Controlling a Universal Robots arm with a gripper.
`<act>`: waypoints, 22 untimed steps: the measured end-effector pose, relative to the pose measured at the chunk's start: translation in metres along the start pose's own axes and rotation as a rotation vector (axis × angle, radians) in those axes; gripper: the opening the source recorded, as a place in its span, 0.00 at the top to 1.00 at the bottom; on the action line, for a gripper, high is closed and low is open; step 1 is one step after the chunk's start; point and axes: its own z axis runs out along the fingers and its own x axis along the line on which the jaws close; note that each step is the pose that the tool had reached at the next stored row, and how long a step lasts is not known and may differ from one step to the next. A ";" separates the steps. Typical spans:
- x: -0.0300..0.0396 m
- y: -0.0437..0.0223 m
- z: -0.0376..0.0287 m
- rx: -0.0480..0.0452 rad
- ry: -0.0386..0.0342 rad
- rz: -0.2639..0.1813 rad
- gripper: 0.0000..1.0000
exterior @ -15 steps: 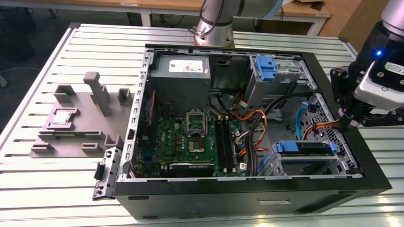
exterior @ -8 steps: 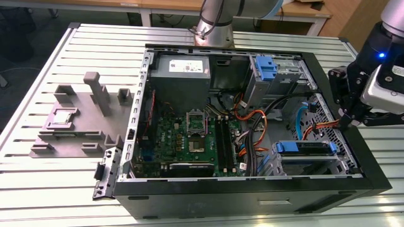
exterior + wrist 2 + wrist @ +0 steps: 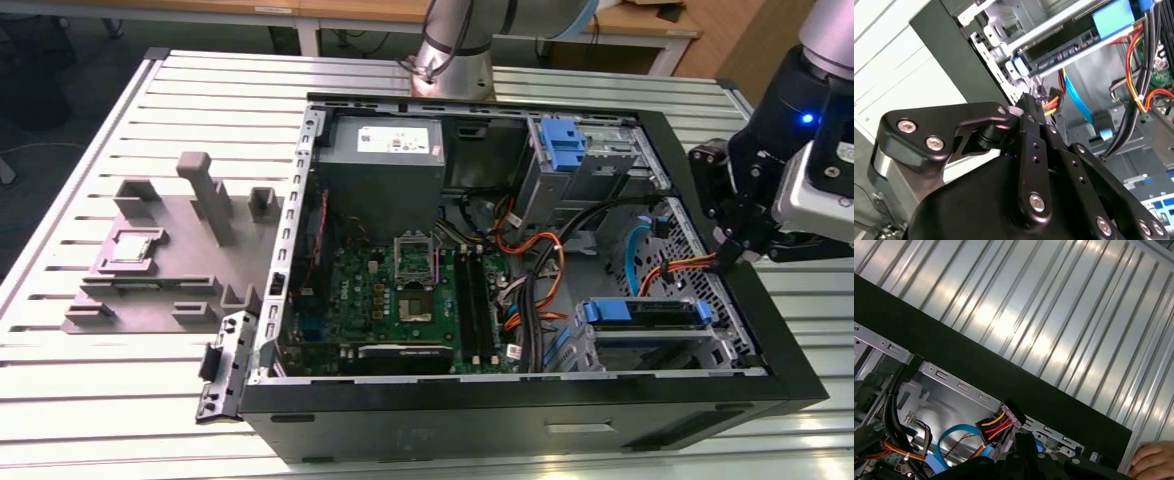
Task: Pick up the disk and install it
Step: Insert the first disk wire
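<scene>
Down in the corner of the open computer case point(image 3: 534, 425) on the exterior view's right, close to its black front wall: the disk point(image 3: 643, 313), lying flat in a metal cage point(image 3: 657, 352) with blue rails round it. Looks pushed well in, so likely done with the picking up and the sliding in. Up by the case's side wall, near the disk but not touching it: the gripper point(image 3: 730, 258), pointing down. Seen in the second wrist view with its fingers point(image 3: 1030, 131) pressed together and no disk between them. Right beside the tip, a plug point(image 3: 1050, 106) with red, yellow and black wires; touching it, pinching it or just next to it, cannot tell. Same plug point(image 3: 1001, 424) in the first wrist view, looking loose. Past the tip in the second wrist view, the end of the disk point(image 3: 1069, 47) with bare-looking little sockets, plus a flat blue cable point(image 3: 1076, 102) dangling near. Seems not wired up yet, so maybe not quite finished. Outside the case, a person's hand point(image 3: 1155, 460) by the slotted table point(image 3: 1054, 300).
</scene>
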 end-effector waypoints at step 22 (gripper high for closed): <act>0.0082 0.0037 0.0030 -0.0351 -0.0153 -0.154 0.90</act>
